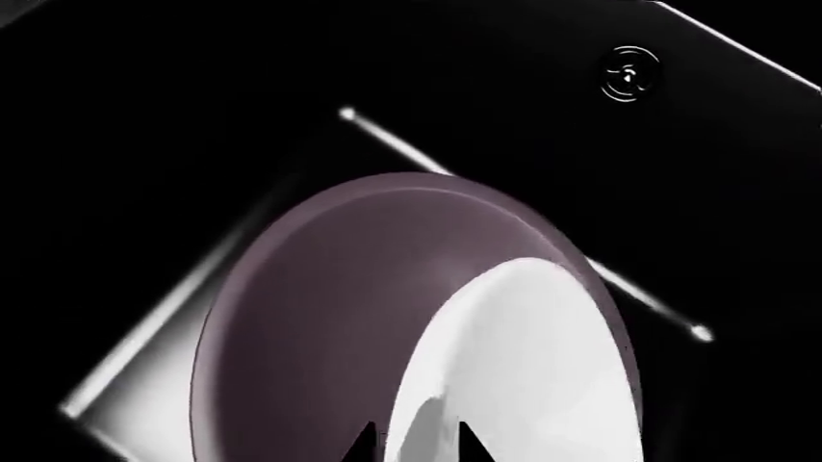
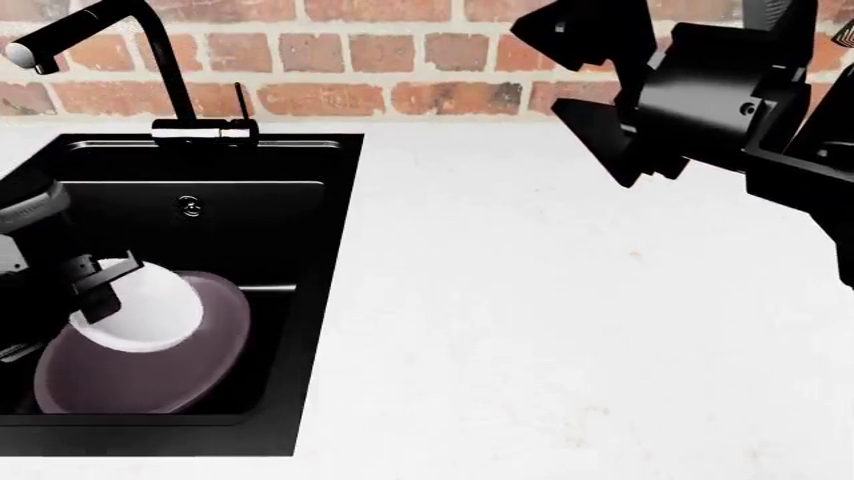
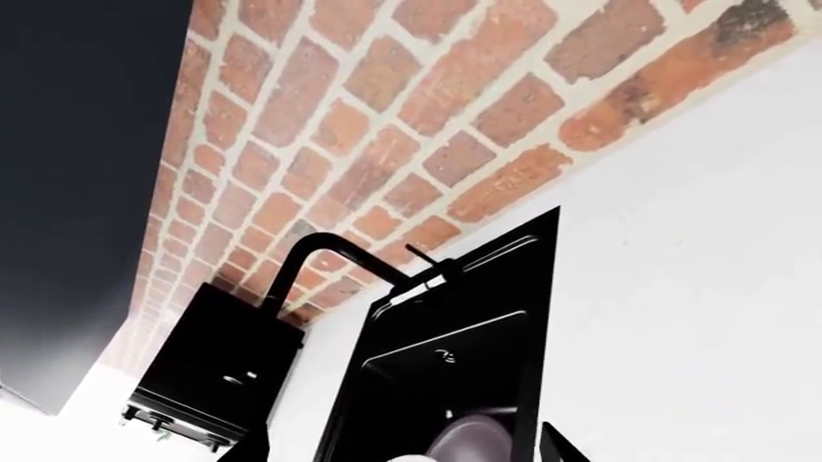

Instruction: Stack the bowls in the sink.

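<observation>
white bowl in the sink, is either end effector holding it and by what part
The left end effector grips the white bowl at its rim, over the purple bowl. The right end effector holds nothing.

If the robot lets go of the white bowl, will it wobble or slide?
The white bowl probably slides a little: it sits tilted inside the purple bowl, whose smooth curved wall should guide it to the middle. It looks stiff and shallow, so tipping out seems unlikely.

Even, shadowless render light whitens the counter point(image 2: 561, 330), the sink point(image 2: 320, 300) stays near-black — thin glints on its edges — slightly soft throughout.
</observation>
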Tool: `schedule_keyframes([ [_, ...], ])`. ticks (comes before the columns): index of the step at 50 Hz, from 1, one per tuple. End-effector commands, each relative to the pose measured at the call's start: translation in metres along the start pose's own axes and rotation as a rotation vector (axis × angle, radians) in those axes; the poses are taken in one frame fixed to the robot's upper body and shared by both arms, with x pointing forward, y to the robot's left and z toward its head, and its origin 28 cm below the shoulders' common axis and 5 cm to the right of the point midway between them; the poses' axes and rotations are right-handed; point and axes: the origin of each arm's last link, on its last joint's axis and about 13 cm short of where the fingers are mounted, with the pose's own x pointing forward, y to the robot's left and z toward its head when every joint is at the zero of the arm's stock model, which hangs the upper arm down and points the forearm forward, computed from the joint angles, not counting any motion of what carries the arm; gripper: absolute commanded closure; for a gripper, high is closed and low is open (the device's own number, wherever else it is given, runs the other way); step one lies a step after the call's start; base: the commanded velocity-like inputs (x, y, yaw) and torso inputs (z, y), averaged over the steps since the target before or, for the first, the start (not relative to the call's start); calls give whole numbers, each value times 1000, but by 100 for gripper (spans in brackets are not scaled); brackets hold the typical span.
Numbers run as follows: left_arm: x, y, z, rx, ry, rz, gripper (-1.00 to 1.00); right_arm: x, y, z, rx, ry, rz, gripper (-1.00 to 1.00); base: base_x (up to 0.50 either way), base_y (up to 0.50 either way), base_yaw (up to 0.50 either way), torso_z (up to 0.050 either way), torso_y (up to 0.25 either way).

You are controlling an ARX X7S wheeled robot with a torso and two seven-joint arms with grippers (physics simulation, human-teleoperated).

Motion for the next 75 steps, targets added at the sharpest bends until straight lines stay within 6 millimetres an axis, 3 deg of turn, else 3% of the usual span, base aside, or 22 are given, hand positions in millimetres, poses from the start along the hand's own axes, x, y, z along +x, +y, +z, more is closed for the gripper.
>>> schedule_keyframes([
  [1, 5, -1, 1, 19, 9, 27, -100, 0, -3, 1, 5, -7, -6, -100, 0, 0, 0, 0, 0],
  [18, 0, -2, 9, 2, -2, 15, -100, 0, -3, 1, 8, -12, -7, -100, 0, 0, 0, 0, 0],
  [34, -56, 8, 29, -99, -104, -117, -100, 2, 0, -1, 3, 2, 1, -100, 0, 0, 0, 0, 0],
  [45, -84, 7, 23, -137, -116, -244, -100, 2, -1, -2, 1, 5, -4, -100, 0, 0, 0, 0, 0],
  [65, -127, -13, 19, -90, -143, -444, -100, 0, -4, -4, -2, 12, -19, -100, 0, 0, 0, 0, 0],
  [75, -147, -10, 10, -102, -171, -512, -100, -5, -5, -9, -10, 15, -11, -100, 0, 0, 0, 0, 0],
])
